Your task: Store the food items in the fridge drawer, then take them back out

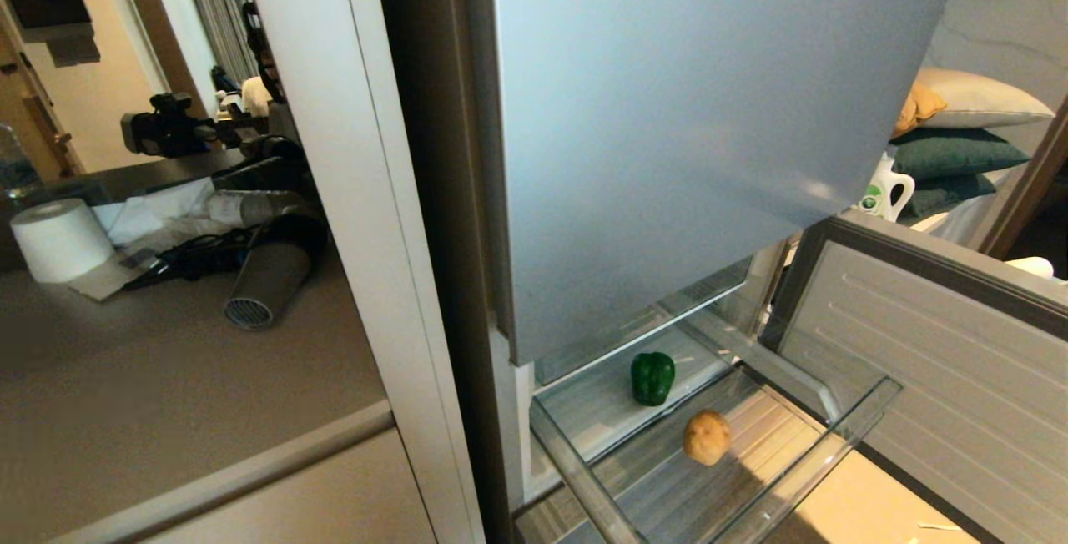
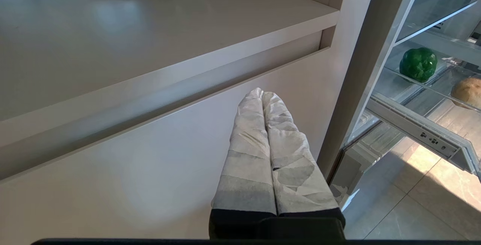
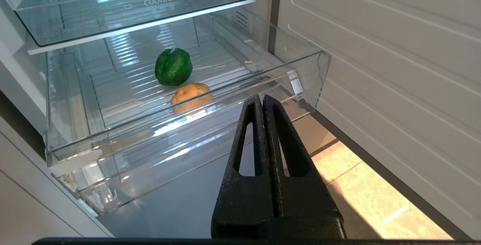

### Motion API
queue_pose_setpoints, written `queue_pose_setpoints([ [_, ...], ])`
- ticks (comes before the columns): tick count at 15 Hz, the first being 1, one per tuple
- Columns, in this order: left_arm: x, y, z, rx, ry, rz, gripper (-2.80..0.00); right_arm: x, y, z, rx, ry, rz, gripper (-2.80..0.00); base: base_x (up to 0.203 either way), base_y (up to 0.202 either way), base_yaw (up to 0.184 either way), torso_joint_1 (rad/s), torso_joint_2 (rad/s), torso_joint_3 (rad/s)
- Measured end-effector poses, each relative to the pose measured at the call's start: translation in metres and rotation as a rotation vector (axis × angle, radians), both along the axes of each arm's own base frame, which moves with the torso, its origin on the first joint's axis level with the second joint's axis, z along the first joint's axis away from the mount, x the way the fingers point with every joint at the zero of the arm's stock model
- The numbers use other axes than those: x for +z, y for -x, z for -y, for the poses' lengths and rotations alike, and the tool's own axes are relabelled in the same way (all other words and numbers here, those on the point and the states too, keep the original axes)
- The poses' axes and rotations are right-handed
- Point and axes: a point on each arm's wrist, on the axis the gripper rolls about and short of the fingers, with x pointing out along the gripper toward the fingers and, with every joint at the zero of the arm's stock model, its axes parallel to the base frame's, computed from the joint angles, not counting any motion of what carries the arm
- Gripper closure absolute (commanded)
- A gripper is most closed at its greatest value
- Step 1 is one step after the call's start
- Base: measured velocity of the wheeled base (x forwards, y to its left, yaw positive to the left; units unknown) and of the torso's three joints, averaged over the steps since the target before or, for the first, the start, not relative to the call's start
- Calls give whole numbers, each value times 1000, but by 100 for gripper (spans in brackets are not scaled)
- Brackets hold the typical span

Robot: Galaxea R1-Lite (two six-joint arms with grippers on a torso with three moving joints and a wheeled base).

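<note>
Grey-beige bench (image 1: pixel 167 377) on the left, cluttered at the back: white paper roll (image 1: pixel 60 239) at far left, crumpled white papers or cloths (image 1: pixel 154 214) beside it, black cables (image 1: pixel 196 256), grey cylindrical device with vented round end (image 1: pixel 267 281) lying on its side nearest the bench middle. Black camera-like gear (image 1: pixel 163 131) on a ledge behind. White vertical cabinet panel (image 1: pixel 359 193) next to the bench. Top fridge door (image 1: pixel 692 110), matte silver-blue, shut. On the right: stacked cushions (image 1: pixel 959 148), beige and orange over dark green, with a white jug with green label (image 1: pixel 886 189) in front. Tiled floor (image 3: pixel 360 185) sunlit below.
</note>
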Motion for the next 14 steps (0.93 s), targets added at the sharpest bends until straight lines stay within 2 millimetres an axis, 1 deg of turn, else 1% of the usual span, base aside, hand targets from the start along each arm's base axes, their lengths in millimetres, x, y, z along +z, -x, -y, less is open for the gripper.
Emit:
queue_pose_setpoints([
  [1,0,0,0,0,0,0,0,2,1,0,-1,-6,-3,0,0,0,0,0,0,0],
  [2,0,0,0,0,0,0,0,14,5,0,-6,-21,26,0,0,0,0,0,0,0],
  [4,0,0,0,0,0,0,0,51,15,0,-14,-75,64,0,0,0,0,0,0,0],
  [5,0,0,0,0,0,0,0,68,16,1,-15,-97,23,0,0,0,0,0,0,0],
  [6,0,0,0,0,0,0,0,82,11,1,-16,-110,-44,0,0,0,0,0,0,0],
  [7,0,0,0,0,0,0,0,93,2,1,-17,-117,-124,0,0,0,0,0,0,0],
  [8,0,0,0,0,0,0,0,104,-12,0,-15,-122,-208,0,0,0,0,0,0,0],
  [10,0,0,0,0,0,0,0,119,-47,-1,3,-131,-348,0,0,0,0,0,0,0],
  [12,0,0,0,0,0,0,0,122,-88,-3,20,-141,-481,0,0,0,0,0,0,0],
  [14,0,0,0,0,0,0,0,115,-128,-4,28,-148,-593,0,0,0,0,0,0,0],
])
